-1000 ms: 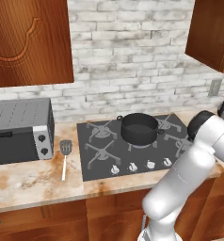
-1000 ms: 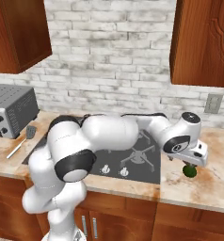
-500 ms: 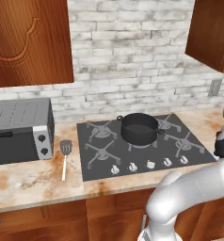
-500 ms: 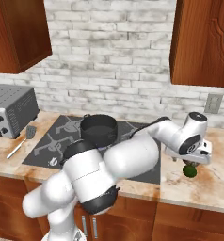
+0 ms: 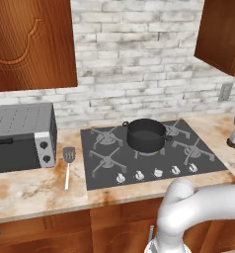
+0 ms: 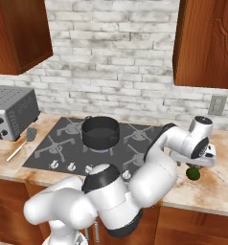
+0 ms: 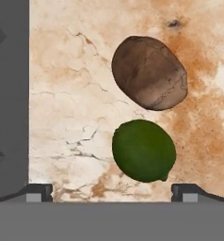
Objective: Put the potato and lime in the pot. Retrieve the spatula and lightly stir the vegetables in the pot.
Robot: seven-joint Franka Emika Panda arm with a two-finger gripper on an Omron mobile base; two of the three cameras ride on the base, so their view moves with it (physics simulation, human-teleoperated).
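In the hand view the green lime (image 7: pixel 143 150) lies on the marbled counter just ahead of my open gripper (image 7: pixel 113 193), closer to the right fingertip (image 7: pixel 187 192). The brown potato (image 7: pixel 149 73) sits right beyond the lime. Seen from the right base, my gripper (image 6: pixel 195 165) hovers over the lime (image 6: pixel 194 173), right of the stove. The dark pot (image 5: pixel 146 134) (image 6: pixel 100 131) stands on the centre burner. The spatula (image 5: pixel 68 163) (image 6: pixel 22 142) lies flat on the counter left of the stove.
A grey toaster oven (image 5: pixel 20 136) stands at the far left of the counter. The black stove top (image 5: pixel 154 148) fills the middle, and its edge (image 7: pixel 10 94) runs along the left of the hand view. Wooden cabinets hang above both sides.
The arm has swung further right and its elbow has dropped low in front. The hand now sits over the lime. The jaws stayed open, and nothing on the counter moved.
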